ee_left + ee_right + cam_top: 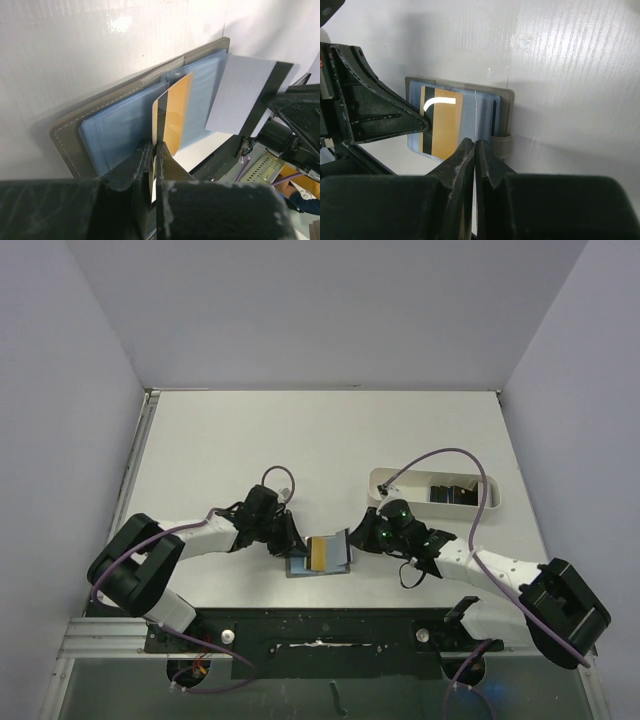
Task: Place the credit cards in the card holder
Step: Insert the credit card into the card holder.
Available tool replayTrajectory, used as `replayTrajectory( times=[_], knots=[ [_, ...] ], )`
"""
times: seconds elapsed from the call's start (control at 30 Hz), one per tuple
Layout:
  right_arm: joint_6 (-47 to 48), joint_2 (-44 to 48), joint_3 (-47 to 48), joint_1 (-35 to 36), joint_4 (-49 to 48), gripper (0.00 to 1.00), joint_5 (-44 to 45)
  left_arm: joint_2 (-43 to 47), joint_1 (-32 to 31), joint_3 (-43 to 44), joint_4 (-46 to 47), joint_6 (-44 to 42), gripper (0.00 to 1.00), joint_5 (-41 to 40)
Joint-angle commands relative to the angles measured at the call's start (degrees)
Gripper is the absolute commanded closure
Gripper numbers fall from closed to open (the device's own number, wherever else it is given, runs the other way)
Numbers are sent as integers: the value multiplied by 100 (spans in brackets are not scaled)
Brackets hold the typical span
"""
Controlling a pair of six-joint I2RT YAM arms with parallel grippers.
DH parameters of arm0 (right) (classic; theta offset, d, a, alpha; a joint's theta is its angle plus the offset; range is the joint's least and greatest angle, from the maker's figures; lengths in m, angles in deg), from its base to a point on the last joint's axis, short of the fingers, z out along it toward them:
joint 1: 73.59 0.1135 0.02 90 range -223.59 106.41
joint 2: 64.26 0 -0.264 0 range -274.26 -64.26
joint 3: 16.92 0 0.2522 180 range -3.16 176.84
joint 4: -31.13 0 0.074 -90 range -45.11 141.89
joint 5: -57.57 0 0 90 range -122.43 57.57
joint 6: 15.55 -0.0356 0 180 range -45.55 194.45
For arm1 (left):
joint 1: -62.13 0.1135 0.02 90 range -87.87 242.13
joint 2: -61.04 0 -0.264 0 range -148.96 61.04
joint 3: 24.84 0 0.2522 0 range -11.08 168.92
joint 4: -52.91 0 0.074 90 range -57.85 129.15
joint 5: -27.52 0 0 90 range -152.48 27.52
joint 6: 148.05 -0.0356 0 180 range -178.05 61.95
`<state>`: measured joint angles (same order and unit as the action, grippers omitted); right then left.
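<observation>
Left wrist: my left gripper (pixel 154 150) pinched narrow on gold card (pixel 177 110), edge angled toward pocket of open wallet (pixel 115 125) just ahead. Right gripper (pixel 474 146) pinches second card (pixel 235 95) over wallet's other side, likely queued.

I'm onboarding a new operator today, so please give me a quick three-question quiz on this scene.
1. True or false: the card holder lies shut.
2. The card in the left claw is: A) gold B) red C) green
3. Fill in: the right claw grips a second card, its back ____ with a black stripe.
Key: 1 false; 2 A; 3 white.
</observation>
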<state>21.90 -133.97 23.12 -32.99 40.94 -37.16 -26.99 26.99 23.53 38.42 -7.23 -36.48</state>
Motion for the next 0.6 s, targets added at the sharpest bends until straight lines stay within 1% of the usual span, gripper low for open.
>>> replayTrajectory(
  times=[0.0, 0.07, 0.2, 0.37, 0.5, 0.57],
  knots=[
    [144, 497, 45, -76, 415, 100, 89, -109, -33, -66, 292, 6, 100, -447],
    [239, 609, -39, -235, 471, 100, -64, -162, -62, -60, 352, 9, 100, -414],
    [141, 791, -488, -515, 35, 100, -504, -246, -152, -60, 506, 60, 100, -396],
    [250, 517, -618, -581, -333, 100, -767, -386, -294, -59, 973, 197, 100, -257],
    [274, 294, -650, -610, -355, 100, -789, -562, -415, 77, 1018, 281, 100, -320],
    [192, 250, -760, -607, -519, 100, -853, -636, -483, 134, 1037, 339, 100, -378]
  ],
)
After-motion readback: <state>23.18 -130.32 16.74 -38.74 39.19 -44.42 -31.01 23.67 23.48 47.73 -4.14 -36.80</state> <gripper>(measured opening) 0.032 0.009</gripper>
